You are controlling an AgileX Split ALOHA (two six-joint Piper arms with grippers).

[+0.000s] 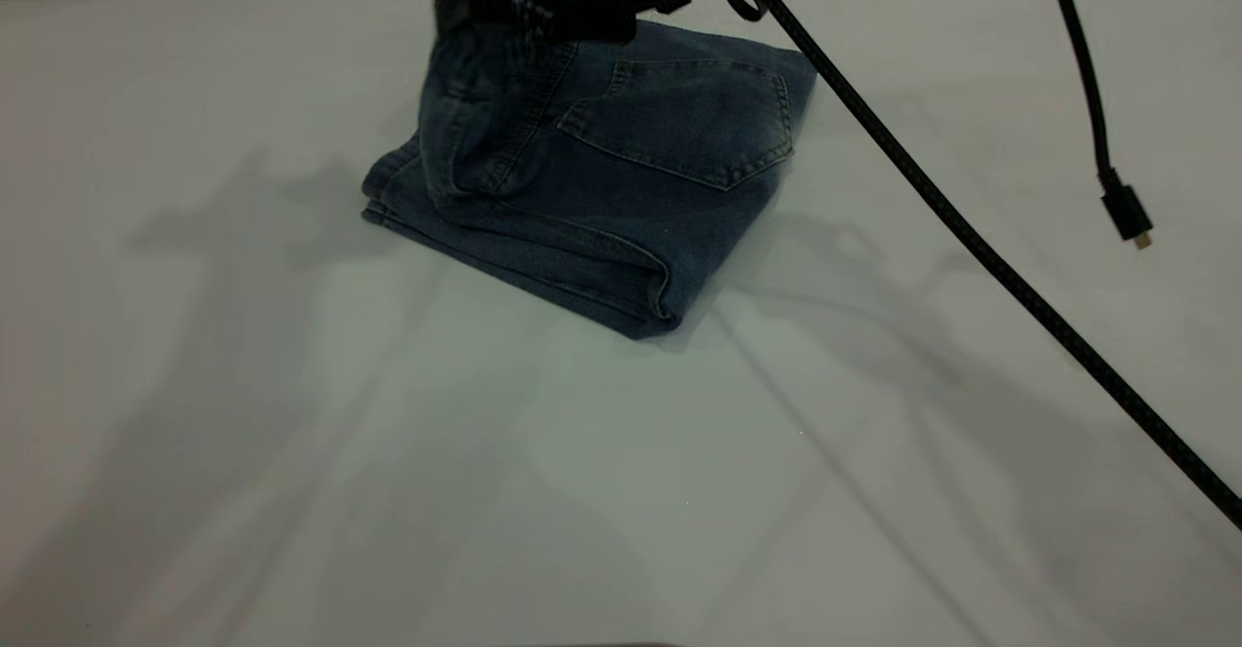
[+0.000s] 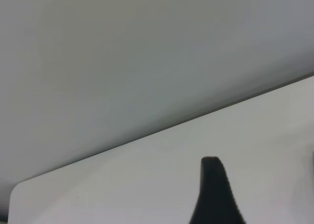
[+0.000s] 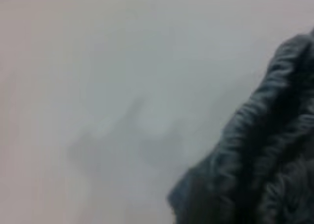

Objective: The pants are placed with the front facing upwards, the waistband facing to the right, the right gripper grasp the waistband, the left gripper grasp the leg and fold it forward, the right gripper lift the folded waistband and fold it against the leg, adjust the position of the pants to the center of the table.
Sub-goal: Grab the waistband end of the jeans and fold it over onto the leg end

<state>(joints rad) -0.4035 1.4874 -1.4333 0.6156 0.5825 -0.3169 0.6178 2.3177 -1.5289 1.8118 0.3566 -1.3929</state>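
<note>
The blue denim pants point(image 1: 621, 191) lie folded on the white table point(image 1: 291, 434), back pocket point(image 1: 689, 123) facing up. At the far side, the right gripper point(image 1: 505, 12) is shut on the puckered waistband point(image 1: 475, 75) and holds that end lifted off the folded stack. The right wrist view shows the gathered waistband point(image 3: 265, 165) close up, hiding the fingers. The left gripper point(image 2: 260, 184) is outside the exterior view. It hangs over bare table near a table edge point(image 2: 162, 130), one black finger point(image 2: 214, 184) showing and nothing between its fingers.
A thick black braided cable point(image 1: 970, 240) runs diagonally above the table from the far middle to the right edge. A thinner cable ending in a loose plug point(image 1: 1126, 212) dangles at the right. Bare white tabletop surrounds the pants.
</note>
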